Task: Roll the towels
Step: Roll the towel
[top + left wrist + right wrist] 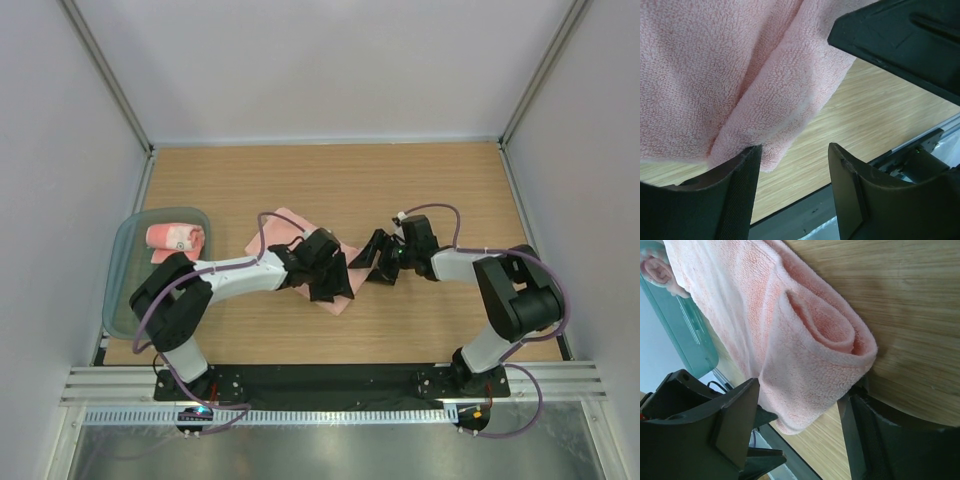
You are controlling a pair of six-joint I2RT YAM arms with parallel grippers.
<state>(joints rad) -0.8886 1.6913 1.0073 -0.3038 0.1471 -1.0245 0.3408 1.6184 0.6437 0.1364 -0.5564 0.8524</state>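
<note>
From above, a pink towel (290, 228) lies in the middle of the wooden tabletop (420, 180). The left pincer (325, 275) is on the near part of the towel. The right pincer (378, 258) is just beside it, at the towel's right edge. A rolled towel (176, 237) lies in the see-through tray (118, 290) on the left.

In the left wrist view, the towel (715, 75) fills the top and left of the picture. Its folded corner comes down to one finger (735, 200) of the left pincer. The two fingers stand apart, and mostly bare tabletop (865, 115) shows in the gap, so this pincer has hold of nothing.

In the right wrist view, one end of the towel (805, 340) is curled over into a fat fold. That fold sits between the two fingers of the right pincer (799, 397), which are wide apart. I cannot tell if they are squeezing it. Far back, the rolled towel (657, 270) rests in the tray (685, 335).
</note>
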